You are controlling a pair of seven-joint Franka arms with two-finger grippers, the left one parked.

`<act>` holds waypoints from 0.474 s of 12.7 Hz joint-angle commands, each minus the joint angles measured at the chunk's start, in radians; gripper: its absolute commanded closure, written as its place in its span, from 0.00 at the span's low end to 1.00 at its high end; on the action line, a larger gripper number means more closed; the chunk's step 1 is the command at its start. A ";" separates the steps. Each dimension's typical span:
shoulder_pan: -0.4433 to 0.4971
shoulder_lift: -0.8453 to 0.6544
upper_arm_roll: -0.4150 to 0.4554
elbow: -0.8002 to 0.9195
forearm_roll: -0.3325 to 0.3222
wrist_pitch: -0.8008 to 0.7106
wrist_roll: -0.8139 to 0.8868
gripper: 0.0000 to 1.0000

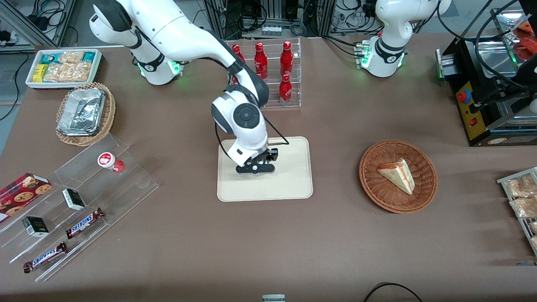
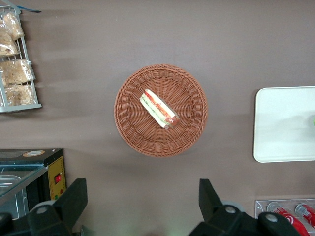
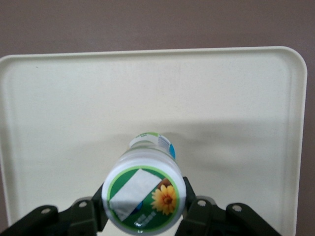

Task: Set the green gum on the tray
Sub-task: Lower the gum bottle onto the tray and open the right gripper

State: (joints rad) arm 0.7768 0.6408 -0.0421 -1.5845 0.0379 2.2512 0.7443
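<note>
The green gum (image 3: 142, 196) is a white canister with a green-and-white lid showing a flower. My right gripper (image 3: 142, 212) is shut on it, one finger (image 3: 91, 216) on each side of the lid. The canister's lower end points down at the cream tray (image 3: 236, 98), and whether it touches the tray I cannot tell. In the front view the gripper (image 1: 256, 167) hangs low over the middle of the tray (image 1: 293, 184), and the arm hides the gum. The tray's edge also shows in the left wrist view (image 2: 280, 123).
A red-lidded canister (image 1: 110, 161) lies on the clear stepped stand (image 1: 84, 201) toward the working arm's end, with snack bars and small boxes. A rack of red bottles (image 1: 272, 71) stands farther from the front camera than the tray. A wicker basket with a sandwich (image 1: 397, 176) sits toward the parked arm's end.
</note>
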 commanded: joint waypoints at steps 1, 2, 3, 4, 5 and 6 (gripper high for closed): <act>-0.001 0.045 -0.009 0.043 -0.027 0.019 0.021 1.00; -0.001 0.052 -0.009 0.043 -0.027 0.022 0.021 1.00; -0.001 0.060 -0.009 0.043 -0.026 0.025 0.023 1.00; -0.001 0.068 -0.009 0.043 -0.026 0.027 0.023 1.00; -0.001 0.075 -0.007 0.043 -0.026 0.040 0.023 1.00; -0.001 0.085 -0.008 0.043 -0.026 0.054 0.023 1.00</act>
State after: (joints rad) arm 0.7761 0.6932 -0.0500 -1.5743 0.0269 2.2825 0.7456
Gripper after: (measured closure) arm 0.432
